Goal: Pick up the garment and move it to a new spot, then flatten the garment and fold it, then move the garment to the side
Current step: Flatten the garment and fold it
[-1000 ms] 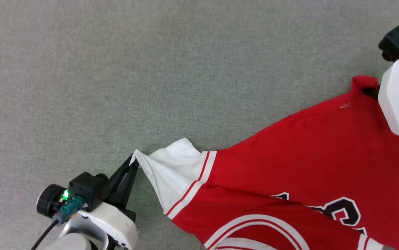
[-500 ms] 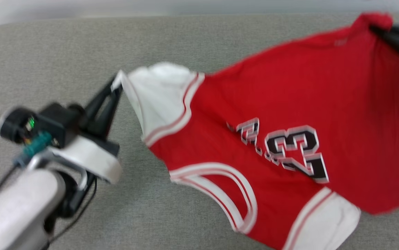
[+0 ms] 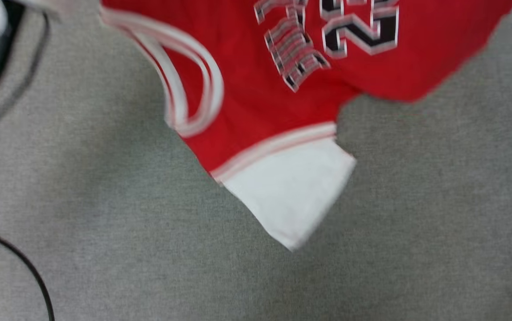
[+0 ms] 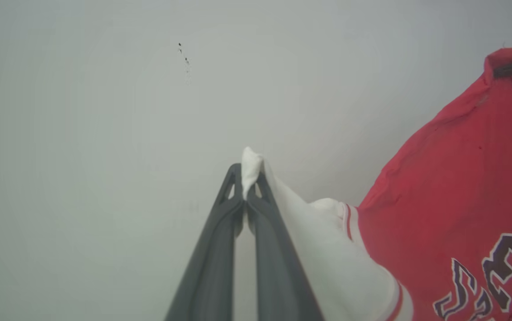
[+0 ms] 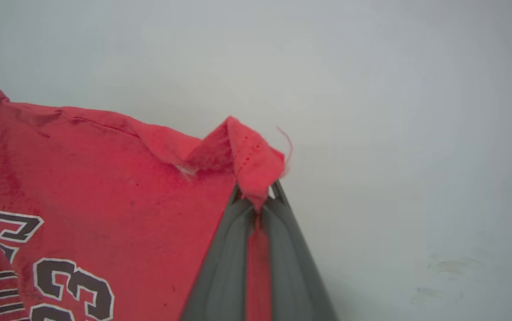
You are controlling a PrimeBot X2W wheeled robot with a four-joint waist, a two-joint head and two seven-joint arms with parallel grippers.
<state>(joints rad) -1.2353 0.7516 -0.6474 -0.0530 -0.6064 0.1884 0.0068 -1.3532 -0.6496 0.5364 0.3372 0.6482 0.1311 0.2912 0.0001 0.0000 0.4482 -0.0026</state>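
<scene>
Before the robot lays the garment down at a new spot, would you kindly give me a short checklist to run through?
1. Left end effector shut on the garment at a white sleeve tip: ok.
2. Right end effector shut on a red corner: ok.
3. Garment hangs spread between both grips: ok.
4. Hanging sleeve clear of the grey surface: cannot tell; the head view is blurred.
5. Fabric smooth at the right grip: not ok, bunched.

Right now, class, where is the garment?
The garment hangs across the head view's top, above the grey surface, white sleeve pinched by the left gripper, red corner by the right gripper.
</scene>
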